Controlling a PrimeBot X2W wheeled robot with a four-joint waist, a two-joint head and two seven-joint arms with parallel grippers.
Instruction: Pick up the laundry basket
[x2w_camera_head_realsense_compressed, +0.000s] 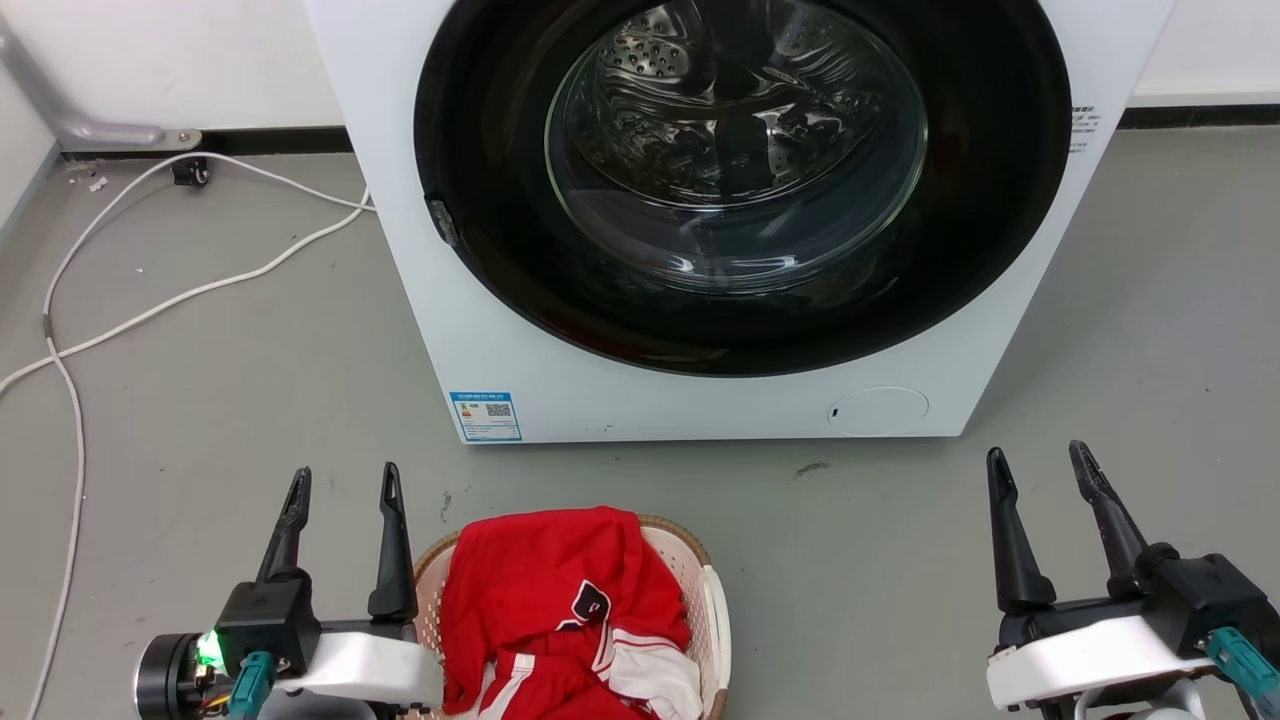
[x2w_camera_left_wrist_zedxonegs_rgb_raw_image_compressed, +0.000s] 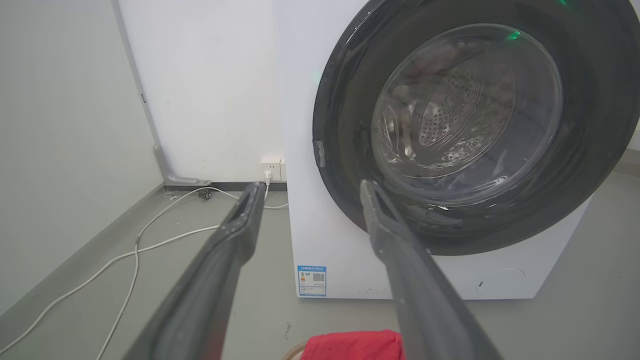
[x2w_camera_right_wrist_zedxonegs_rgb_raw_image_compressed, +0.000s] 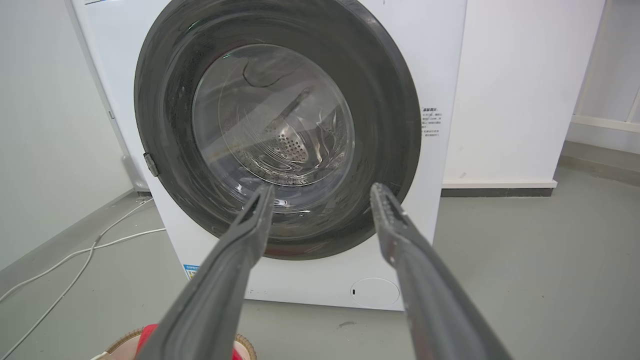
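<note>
The laundry basket (x2w_camera_head_realsense_compressed: 700, 590) sits on the grey floor at the bottom middle of the head view, pale and perforated with a brown woven-look rim and a white handle on its right side. Red and white clothing (x2w_camera_head_realsense_compressed: 560, 610) fills it. My left gripper (x2w_camera_head_realsense_compressed: 345, 478) stands open just left of the basket, its right finger close to the rim, nothing between the fingers. Far to the basket's right my right gripper (x2w_camera_head_realsense_compressed: 1035, 455) is open and holds nothing. The red cloth (x2w_camera_left_wrist_zedxonegs_rgb_raw_image_compressed: 352, 345) peeks in at the bottom of the left wrist view; the basket's rim (x2w_camera_right_wrist_zedxonegs_rgb_raw_image_compressed: 120, 342) shows low in the right wrist view.
A white front-loading washer (x2w_camera_head_realsense_compressed: 700, 400) with a shut dark round door (x2w_camera_head_realsense_compressed: 740, 180) stands directly beyond the basket. White cables (x2w_camera_head_realsense_compressed: 150, 300) trail over the floor at the left, toward a wall socket (x2w_camera_left_wrist_zedxonegs_rgb_raw_image_compressed: 271, 167). Bare floor lies to the washer's right.
</note>
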